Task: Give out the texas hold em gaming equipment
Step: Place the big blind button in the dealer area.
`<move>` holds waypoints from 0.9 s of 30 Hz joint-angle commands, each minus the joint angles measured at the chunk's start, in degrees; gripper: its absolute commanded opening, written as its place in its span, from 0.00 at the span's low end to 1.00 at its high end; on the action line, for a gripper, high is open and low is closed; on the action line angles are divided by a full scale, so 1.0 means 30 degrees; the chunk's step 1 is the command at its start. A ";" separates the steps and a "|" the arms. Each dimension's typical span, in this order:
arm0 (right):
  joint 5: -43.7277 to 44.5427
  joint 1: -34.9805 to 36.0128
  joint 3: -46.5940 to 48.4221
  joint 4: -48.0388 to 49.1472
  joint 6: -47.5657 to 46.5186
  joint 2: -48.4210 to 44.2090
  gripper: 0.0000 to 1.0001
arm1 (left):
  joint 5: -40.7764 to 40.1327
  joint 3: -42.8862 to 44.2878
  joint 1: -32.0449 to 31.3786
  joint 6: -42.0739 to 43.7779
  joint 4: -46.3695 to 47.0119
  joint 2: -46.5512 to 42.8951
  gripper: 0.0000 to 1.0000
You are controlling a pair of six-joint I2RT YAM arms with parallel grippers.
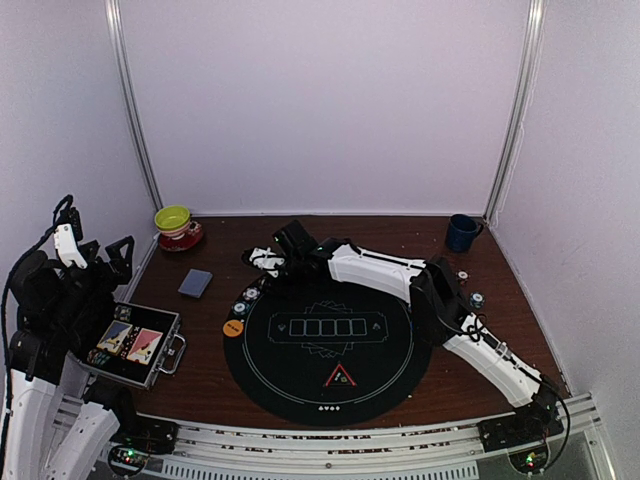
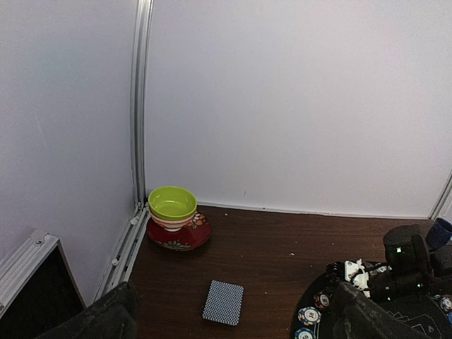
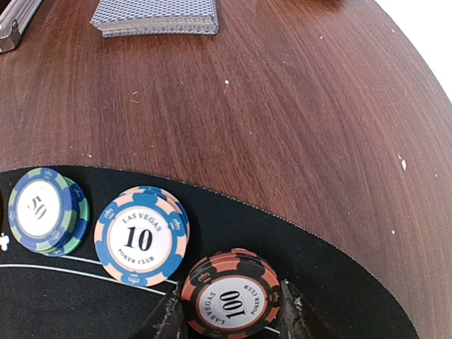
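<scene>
Reach across mat [image 1: 380, 375] to far-left rim, right gripper [image 3: 227, 319] pinching 100-chip stack [image 3: 229, 296]; left gripper [image 2: 236, 318] raised, spread; numbers legible only wrist-side.

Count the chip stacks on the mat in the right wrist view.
3: the 50 stack leftmost, the 10 stack in the middle, the 100 stack between the right gripper's fingers. Others may lie outside this view.

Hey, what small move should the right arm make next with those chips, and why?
Probably ease the right end effector open and lift straight up: its fingers bracket the 100 stack, which already rests on the mat in line with the 10 stack and 50 stack.
</scene>
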 commanded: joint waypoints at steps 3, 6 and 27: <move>0.0415 0.0299 0.0386 -0.0568 -0.0286 0.0534 0.52 | -0.0099 -0.0038 0.0165 0.0084 0.0588 0.0066 0.98; 0.0465 0.0330 0.0401 -0.0584 -0.0315 0.0534 0.55 | -0.0076 -0.0034 0.0167 0.0070 0.0573 0.0068 0.98; 0.1693 0.0180 -0.4743 -0.2282 -0.1399 -0.6961 0.80 | 0.0072 -0.0037 0.0162 0.0055 0.0573 0.0081 0.98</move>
